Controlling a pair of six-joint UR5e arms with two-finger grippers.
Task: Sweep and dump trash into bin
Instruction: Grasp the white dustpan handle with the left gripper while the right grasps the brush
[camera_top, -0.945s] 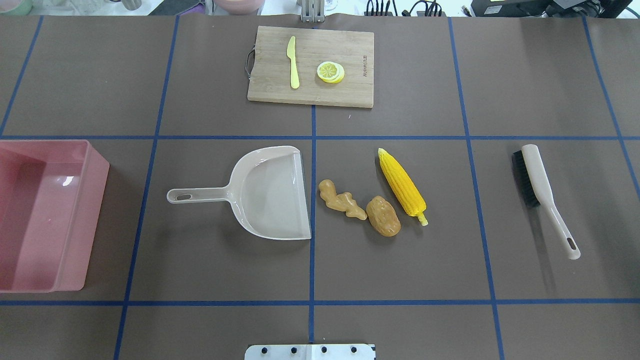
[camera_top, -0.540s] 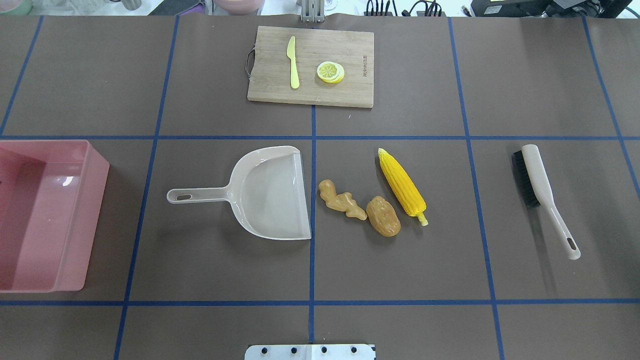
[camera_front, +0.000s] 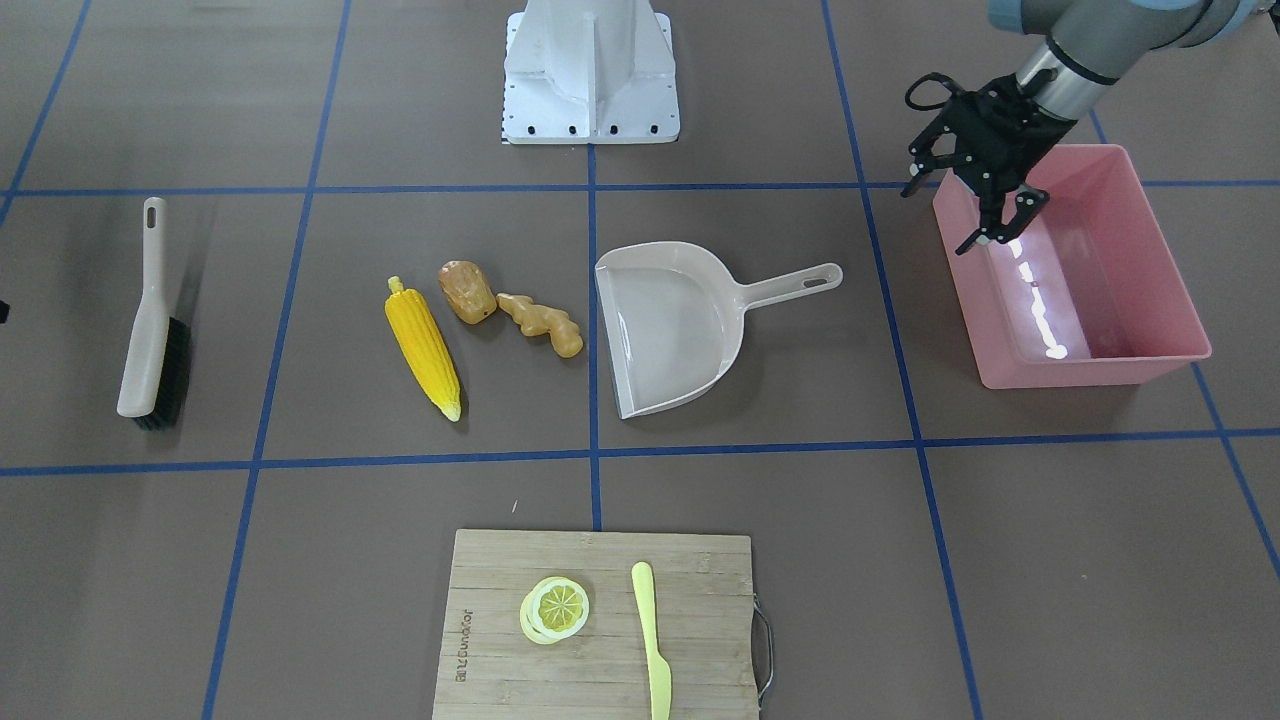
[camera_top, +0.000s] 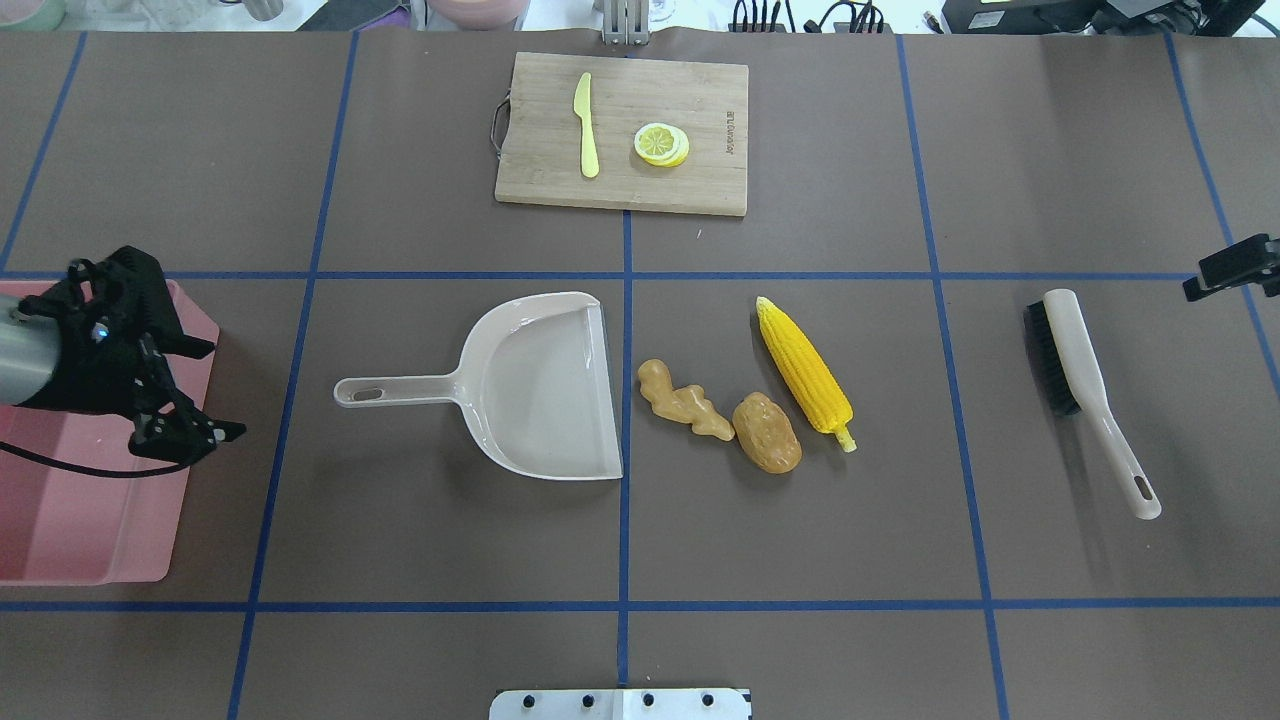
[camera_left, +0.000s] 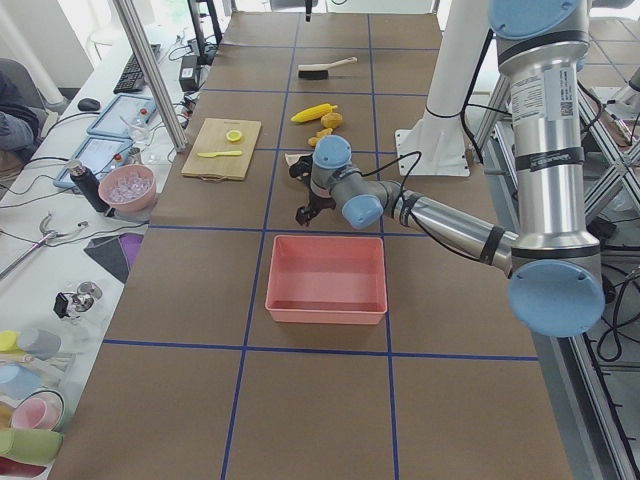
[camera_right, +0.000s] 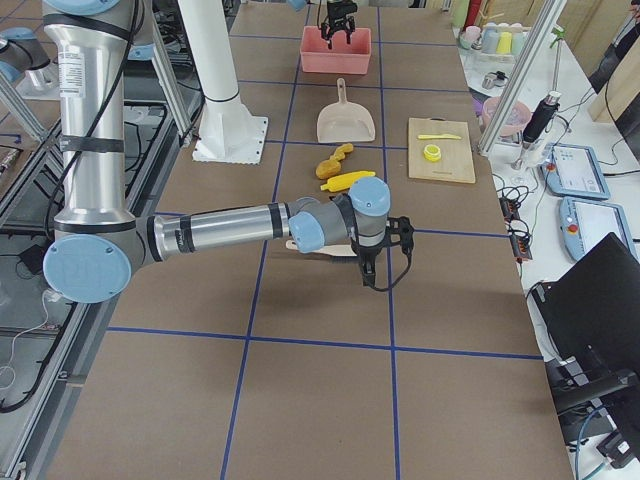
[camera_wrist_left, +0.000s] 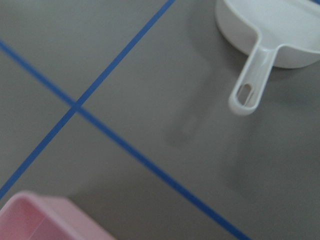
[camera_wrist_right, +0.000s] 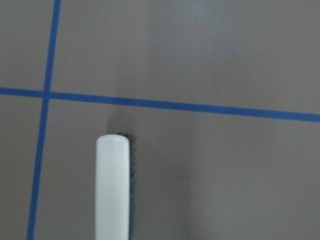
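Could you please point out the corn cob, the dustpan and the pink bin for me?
corn cob (camera_top: 805, 367): overhead exterior view, middle of the cob.
dustpan (camera_top: 545, 395): overhead exterior view, the pan's flat floor.
pink bin (camera_front: 1090, 371): exterior front-facing view, its near outer wall.

Table (camera_top: 400, 540): brown top, blue tape grid.
Robot's left end: pink bin (camera_top: 150, 520).
Centre: beige dustpan (camera_top: 540, 390), mouth towards ginger root (camera_top: 683, 400), which touches the potato (camera_top: 767, 432); corn cob (camera_top: 805, 365) just beside.
Right side: brush (camera_top: 1085, 385), well apart.
Far edge: cutting board (camera_top: 680, 180).
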